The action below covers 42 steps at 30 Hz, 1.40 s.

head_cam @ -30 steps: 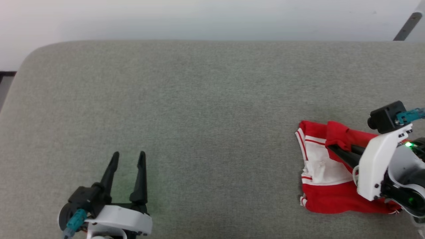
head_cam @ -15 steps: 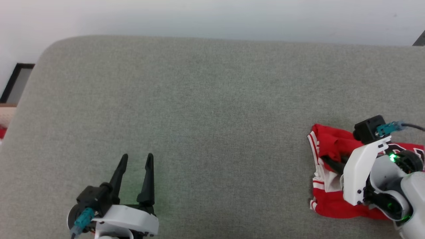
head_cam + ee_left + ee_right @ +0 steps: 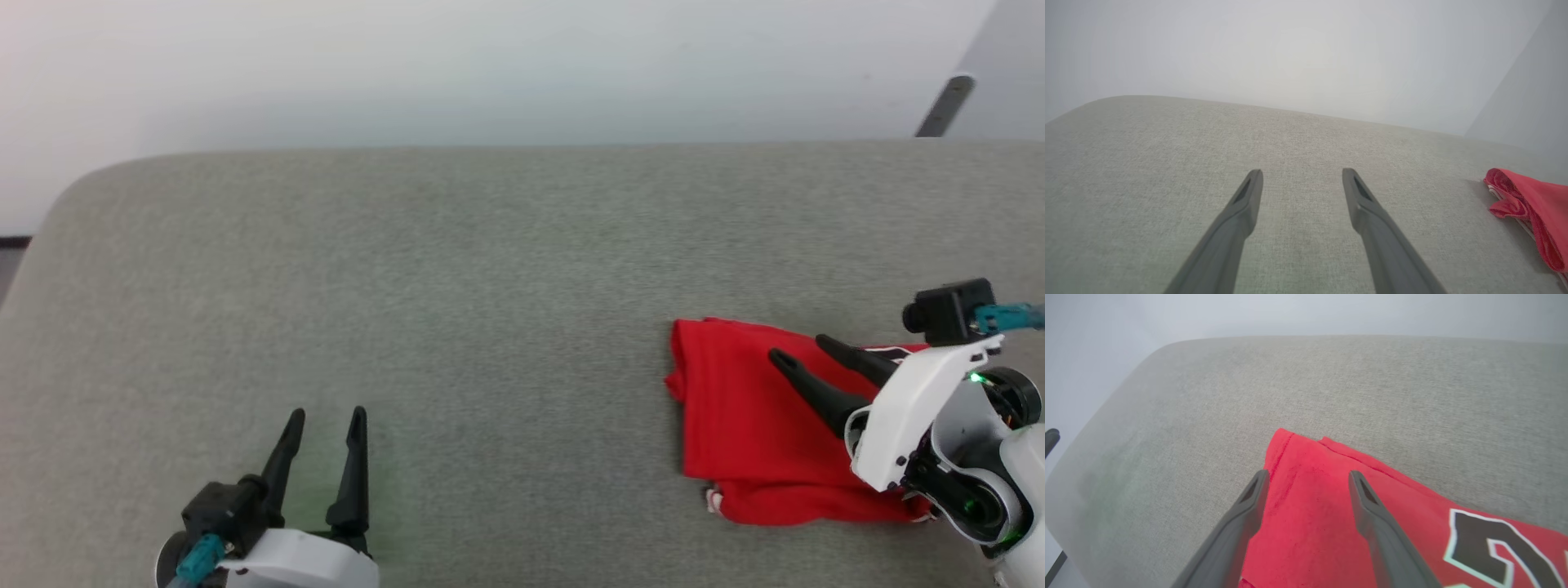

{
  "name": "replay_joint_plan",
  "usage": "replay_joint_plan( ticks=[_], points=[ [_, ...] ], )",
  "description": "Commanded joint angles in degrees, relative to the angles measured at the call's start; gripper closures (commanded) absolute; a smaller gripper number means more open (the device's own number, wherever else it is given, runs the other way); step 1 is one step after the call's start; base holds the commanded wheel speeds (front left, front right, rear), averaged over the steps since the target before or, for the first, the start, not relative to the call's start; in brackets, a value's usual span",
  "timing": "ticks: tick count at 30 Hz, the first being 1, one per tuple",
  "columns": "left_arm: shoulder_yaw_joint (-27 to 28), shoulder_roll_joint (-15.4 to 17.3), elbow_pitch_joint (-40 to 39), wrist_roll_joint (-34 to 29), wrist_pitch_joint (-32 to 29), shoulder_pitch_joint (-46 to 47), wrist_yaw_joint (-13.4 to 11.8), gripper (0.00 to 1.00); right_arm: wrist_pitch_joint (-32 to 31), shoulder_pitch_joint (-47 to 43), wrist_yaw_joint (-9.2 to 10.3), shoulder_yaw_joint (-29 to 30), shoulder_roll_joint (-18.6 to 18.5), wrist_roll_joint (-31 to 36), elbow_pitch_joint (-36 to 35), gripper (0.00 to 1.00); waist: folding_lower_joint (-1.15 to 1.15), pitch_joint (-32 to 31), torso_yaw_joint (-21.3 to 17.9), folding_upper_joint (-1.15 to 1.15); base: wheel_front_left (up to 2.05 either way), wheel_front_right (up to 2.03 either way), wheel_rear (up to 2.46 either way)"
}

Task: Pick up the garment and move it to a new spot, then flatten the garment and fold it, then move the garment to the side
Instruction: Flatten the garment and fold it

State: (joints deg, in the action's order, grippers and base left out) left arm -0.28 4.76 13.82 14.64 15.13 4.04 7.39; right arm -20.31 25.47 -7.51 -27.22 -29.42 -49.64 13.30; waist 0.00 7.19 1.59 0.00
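The garment (image 3: 735,416), a red jersey with black white-outlined numbers, lies folded on the right part of the grey cushioned surface (image 3: 457,286). A plain red layer faces up, and a bit of striped trim peeks out at its near left corner. Above it hovers my right gripper (image 3: 796,346), open, nothing between its fingers. In the right wrist view the right gripper (image 3: 1306,474) spreads over the garment (image 3: 1314,522), near its far corner. My left gripper (image 3: 326,413) rests open at the lower left, far from the cloth. From the left wrist view the left gripper (image 3: 1300,171) is empty and the garment (image 3: 1535,212) lies at the right edge.
The grey surface has a rounded far-left corner (image 3: 90,180) and ends at a pale wall (image 3: 490,65). A dark bar (image 3: 943,106) leans at the top right. Bare cushion stretches between the two grippers.
My right gripper has opened and let go of the red cloth it pinched. A red layer now covers the white part that showed before. The head camera has shifted.
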Motion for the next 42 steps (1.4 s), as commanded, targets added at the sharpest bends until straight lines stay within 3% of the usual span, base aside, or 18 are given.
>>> replay_joint_plan(
  ticks=[1,8,19,30,42],
  points=[
    [-0.1,0.3,0.4,0.5,0.0,-0.9,0.2,0.0,2.2,-0.7,0.04,0.2,0.1,-1.5,0.9,0.0,0.0,-1.3,-2.8,0.0,0.0,0.0,0.0],
    [0.1,1.4,2.0,1.9,0.0,-0.6,0.2,0.0,14.5,-1.3,0.04,-0.5,-0.9,-1.8,4.6,0.0,0.0,-2.0,-7.0,0.0,0.0,0.0,0.0],
    [3.1,2.6,1.1,0.9,0.0,-3.0,0.2,0.0,32.4,-6.0,0.04,2.2,-1.8,3.1,10.8,0.0,0.0,-4.6,-9.6,0.0,0.0,0.0,0.0],
    [5.8,1.6,-5.1,-5.0,0.0,-9.3,0.2,0.0,35.5,-13.4,0.04,10.7,0.2,15.1,6.3,0.0,0.0,-6.9,-8.7,0.0,0.0,0.0,0.0],
    [5.5,0.0,-7.9,-6.7,0.0,-13.7,0.2,0.0,35.5,-22.7,0.04,21.2,5.7,24.8,-3.6,0.0,0.0,-8.6,-5.7,0.0,0.0,0.0,0.0]
  ],
)
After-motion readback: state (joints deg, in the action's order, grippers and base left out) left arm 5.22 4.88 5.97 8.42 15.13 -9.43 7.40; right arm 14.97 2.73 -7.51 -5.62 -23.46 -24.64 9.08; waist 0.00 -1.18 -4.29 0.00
